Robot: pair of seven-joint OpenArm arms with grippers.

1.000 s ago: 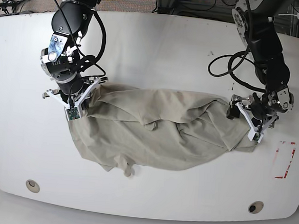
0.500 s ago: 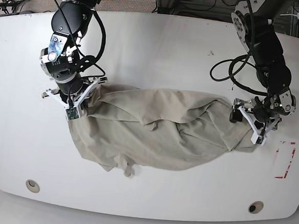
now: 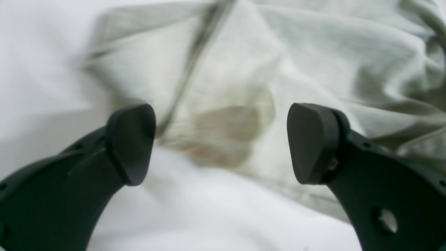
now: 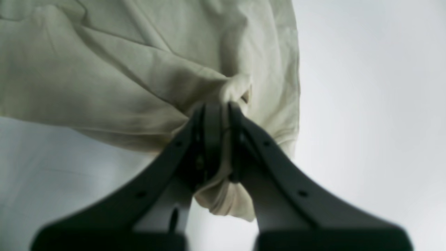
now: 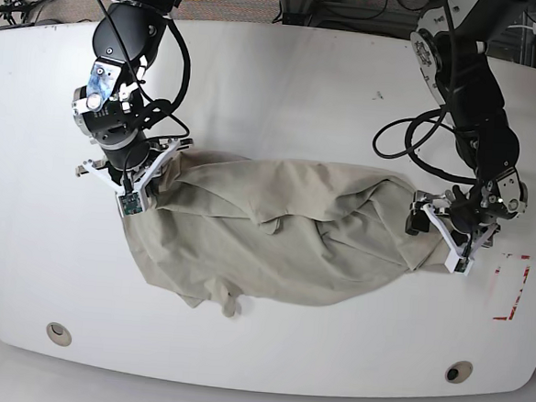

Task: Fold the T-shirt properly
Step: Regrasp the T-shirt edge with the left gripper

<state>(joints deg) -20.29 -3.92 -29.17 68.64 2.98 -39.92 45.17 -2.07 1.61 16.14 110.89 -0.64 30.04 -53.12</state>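
We count: one T-shirt (image 5: 284, 230), khaki-beige, sole cloth on one white table (image 5: 285, 83). Two robot arms, two grippers: left gripper (image 5: 455, 223), right gripper (image 5: 136, 178). Two round holes near table's front edge (image 5: 58, 334). One red-marked rectangle (image 5: 510, 287).

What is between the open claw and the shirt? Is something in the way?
Nothing visible. The left gripper is open, with only bare white table and the T-shirt edge beyond its fingertips.

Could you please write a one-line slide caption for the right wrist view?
Right gripper shut on a bunched fold of the khaki T-shirt, which drapes over the white table.
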